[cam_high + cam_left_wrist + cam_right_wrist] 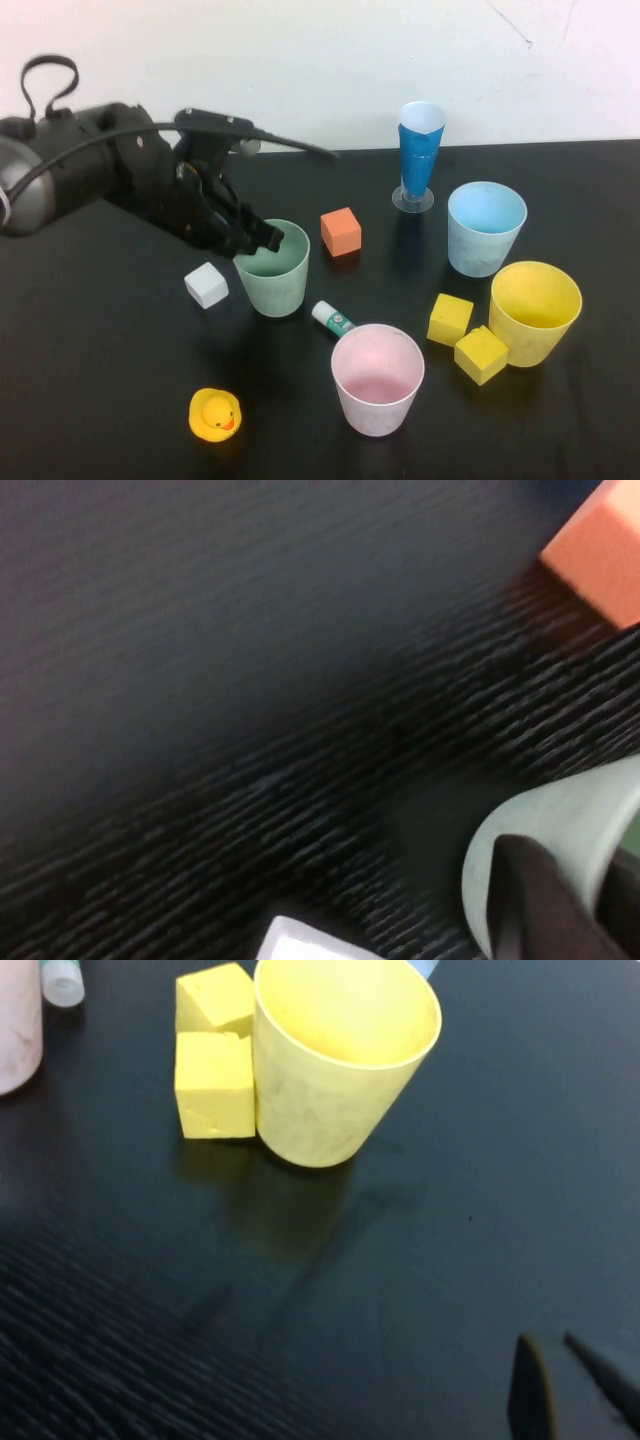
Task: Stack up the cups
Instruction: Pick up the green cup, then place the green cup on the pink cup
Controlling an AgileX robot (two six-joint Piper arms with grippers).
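High view — left end effector (262, 238) clamped on matte tapered green cup (274, 268) rim; right end effector (565, 1380) clenched, empty

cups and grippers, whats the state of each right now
green cup: upright, left gripper at its rim
pink cup: upright, empty, unstacked
blue cup: upright, unstacked
yellow cup: upright, empty, unstacked
right gripper: shut, hovering off the table, holding nothing

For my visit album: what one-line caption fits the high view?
Left gripper pinches the green cup's rim; pink, blue and yellow cups stand unstacked.
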